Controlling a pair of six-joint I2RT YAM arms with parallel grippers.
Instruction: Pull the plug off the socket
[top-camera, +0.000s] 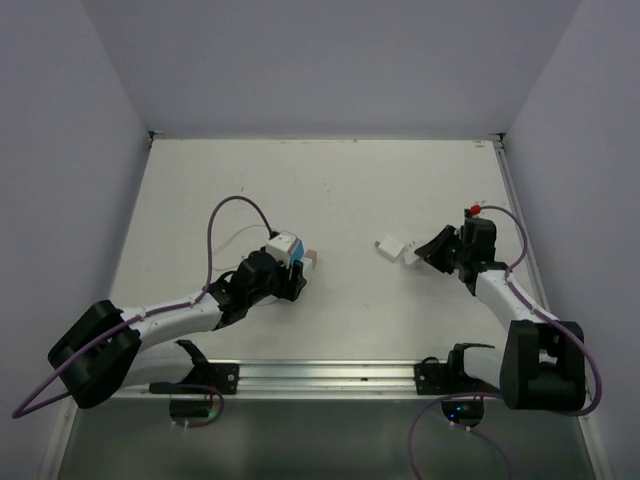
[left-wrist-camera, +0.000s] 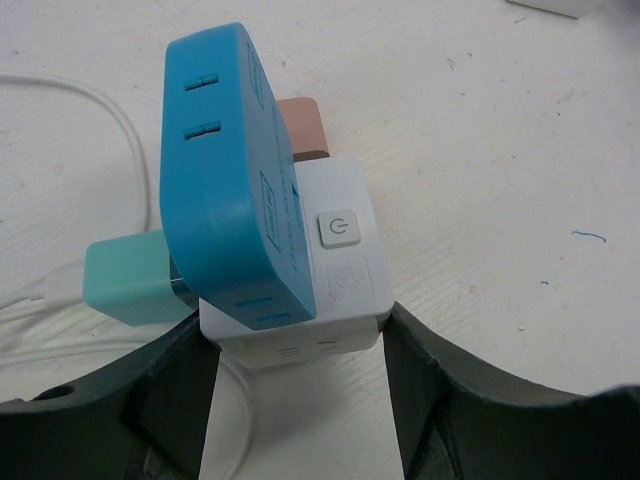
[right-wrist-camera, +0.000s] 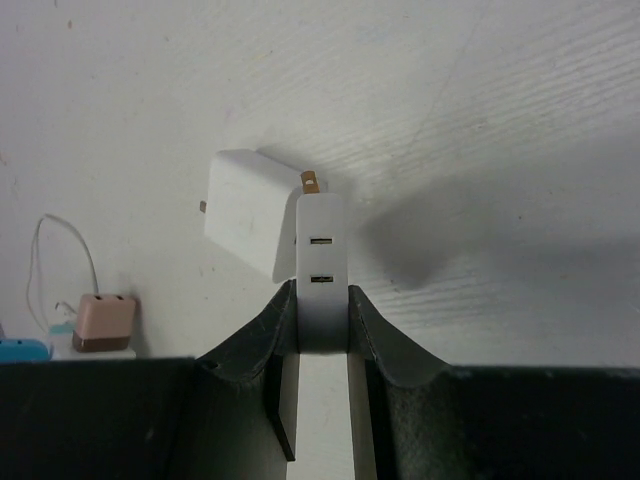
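Socket (left-wrist-camera: 345, 270), white plastic cube, sits left of table (top-camera: 350, 190) centre, clamped in my left gripper (left-wrist-camera: 295, 345); my right gripper (right-wrist-camera: 322, 300) pinches a flat white plug (right-wrist-camera: 322, 250) (well apart). I would pull straight, never twisting.

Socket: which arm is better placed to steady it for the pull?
Left. The left fingers hug both sides of the socket; the right fingers sit far off, clamped on a flat white plug.
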